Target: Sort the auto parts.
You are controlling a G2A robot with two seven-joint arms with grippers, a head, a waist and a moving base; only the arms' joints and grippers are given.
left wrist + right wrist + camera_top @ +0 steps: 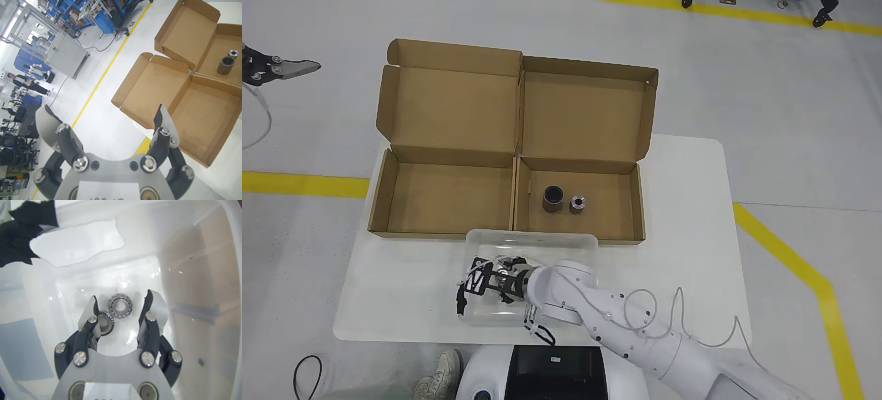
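Right wrist view: ribbed metal bearing (119,309).

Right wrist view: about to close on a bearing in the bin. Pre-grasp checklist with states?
1. Right gripper open, nothing held: ok.
2. Target bearing between the fingers: ok.
3. Second bearing clear of the grasp: not ok; it lies right against the target, partly behind one finger.
4. Pads level with the target's height: cannot tell.
5. Left gripper out of the way: ok; open, beyond the table edge.
6. Room for the drop: ok; left box is bare, right box holds a dark sleeve and a small metal part, with floor to spare.
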